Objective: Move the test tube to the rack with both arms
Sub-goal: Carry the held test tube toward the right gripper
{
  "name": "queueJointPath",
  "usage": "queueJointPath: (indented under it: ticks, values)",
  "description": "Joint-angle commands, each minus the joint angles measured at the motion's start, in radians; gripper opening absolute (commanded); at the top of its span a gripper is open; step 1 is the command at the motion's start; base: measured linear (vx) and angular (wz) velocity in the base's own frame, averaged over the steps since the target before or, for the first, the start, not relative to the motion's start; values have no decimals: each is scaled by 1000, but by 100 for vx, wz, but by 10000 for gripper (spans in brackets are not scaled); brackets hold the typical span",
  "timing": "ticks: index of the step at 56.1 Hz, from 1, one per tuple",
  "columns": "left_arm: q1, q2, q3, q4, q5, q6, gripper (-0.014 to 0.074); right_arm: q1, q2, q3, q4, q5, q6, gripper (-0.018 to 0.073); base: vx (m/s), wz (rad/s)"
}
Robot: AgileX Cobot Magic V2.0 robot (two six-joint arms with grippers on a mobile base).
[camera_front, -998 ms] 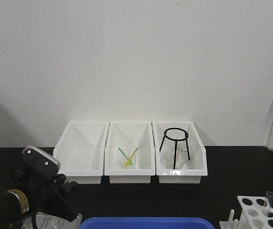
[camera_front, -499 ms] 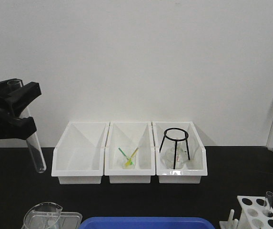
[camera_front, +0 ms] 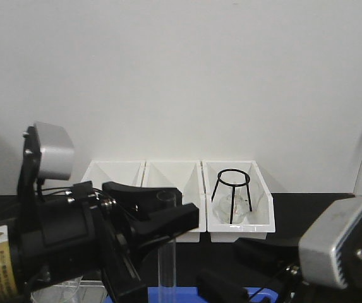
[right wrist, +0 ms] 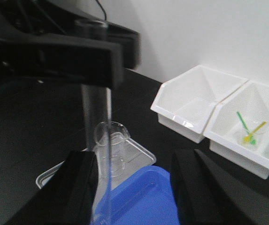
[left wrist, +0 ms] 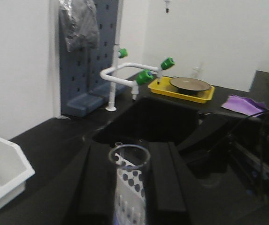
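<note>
Front view: the left gripper [camera_front: 174, 205] fills the left foreground. Its black jaws are closed on the test tube [camera_front: 166, 265] just below the open rim, so the clear tube hangs upright over the blue tray [camera_front: 186, 295] at the bench's front edge. The right gripper [camera_front: 234, 268] reaches in from the lower right corner, low and near the tube's bottom half; how far it is open is hard to judge here. Three white bins [camera_front: 114, 172] line the bench's back edge. Left wrist view: the tube's round rim sits pinched between two dark fingers [left wrist: 96, 187], with a sink [left wrist: 143, 122] in the bench beyond. A white dotted shape seen through the glass may be the rack, but that is uncertain. Right wrist view: the right gripper's two fingers [right wrist: 82, 187] stand wide apart and empty. The tube rises vertically just inside the left-hand one, off centre, in front of a beaker [right wrist: 111, 140]. The handover likely depends on moving the right gripper sideways until the tube's lower shaft sits midway between its fingers, then closing.
</note>
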Motion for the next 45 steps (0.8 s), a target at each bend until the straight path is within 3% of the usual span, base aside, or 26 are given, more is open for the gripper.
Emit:
queueJointPath:
  ticks: [1,22,45]
  values:
    - [-13,-5,-34,-38,-90,-19,-1,31,10,-30,-6,-123,-4,415,0,0]
    - [-14,-2,-36,-40,-231,-48,1,32,18,-30,-2,-205,-3,415,0,0]
    - [-25,9,-36,-54,-257,-73,2,32,18,-30,-2,-236,-1,415,0,0]
